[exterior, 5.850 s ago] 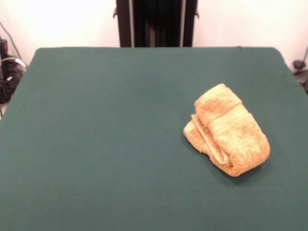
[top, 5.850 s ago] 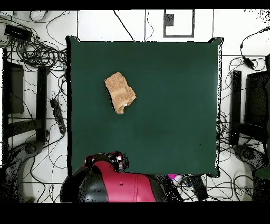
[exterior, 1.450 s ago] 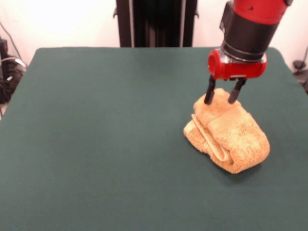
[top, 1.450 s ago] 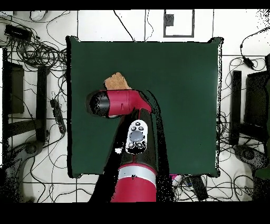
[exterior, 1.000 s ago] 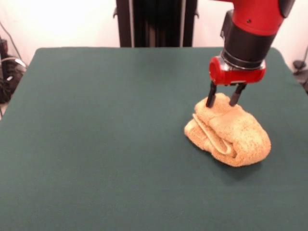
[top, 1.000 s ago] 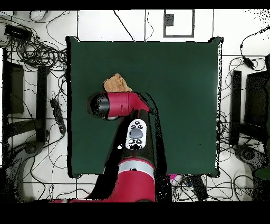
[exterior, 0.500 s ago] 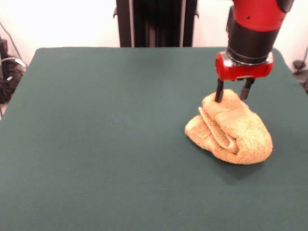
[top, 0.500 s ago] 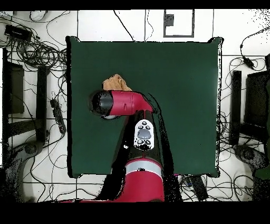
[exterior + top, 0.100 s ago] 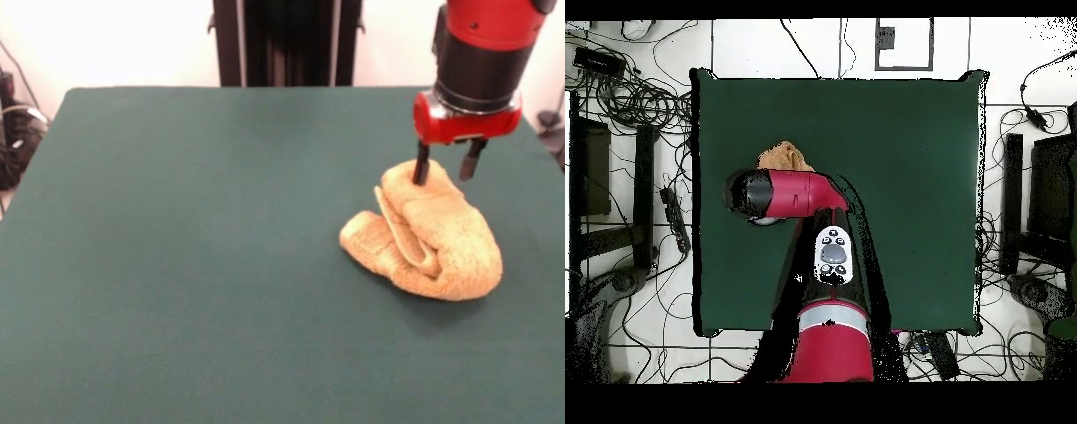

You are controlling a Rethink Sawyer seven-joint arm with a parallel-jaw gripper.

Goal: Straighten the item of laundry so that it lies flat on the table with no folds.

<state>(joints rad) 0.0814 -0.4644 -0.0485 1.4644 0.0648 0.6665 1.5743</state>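
The item of laundry (image 9: 434, 240), an orange-yellow terry towel, lies bunched and rolled on the left side of the dark green table (image 9: 177, 230). My gripper (image 9: 446, 168) hangs over the towel's far end, open. Its right finger digs into the raised fold and its left finger stands just off the fold's left side. In the overhead view only a small part of the towel (image 9: 785, 157) shows past the red wrist (image 9: 780, 194), which hides the gripper. The table (image 9: 905, 180) is much larger than the towel.
Cables and dark equipment (image 9: 635, 110) lie on the floor around the table. A black pedestal column (image 9: 285, 42) stands behind the table's far edge. A coil of cable (image 9: 19, 124) sits off the table's left side.
The arm came in over the towel and lowered its fingers onto the far end. Over the last second it shifted left, dragging that end with it and reshaping the bundle.
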